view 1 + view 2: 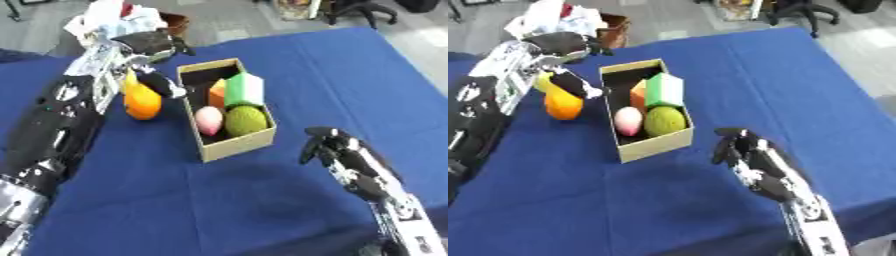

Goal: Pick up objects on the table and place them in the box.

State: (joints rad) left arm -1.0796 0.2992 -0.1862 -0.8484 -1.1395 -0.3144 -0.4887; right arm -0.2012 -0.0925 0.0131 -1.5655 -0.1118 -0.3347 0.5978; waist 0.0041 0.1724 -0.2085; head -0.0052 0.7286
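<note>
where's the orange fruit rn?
The orange fruit sits on the blue table, just left of the cardboard box, outside it, with the left hand right above it.

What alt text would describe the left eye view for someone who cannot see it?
A robot's left hand reaches over an orange fruit-shaped object beside a cardboard box on a blue table. The box holds green, orange and pink items. Its right hand rests idle at lower right.

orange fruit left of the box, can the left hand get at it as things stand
Probably yes. The left hand is already right at the orange fruit, fingers just above its top, with nothing between them. The box stands just beside the fruit, but its wall leaves that side free.
</note>
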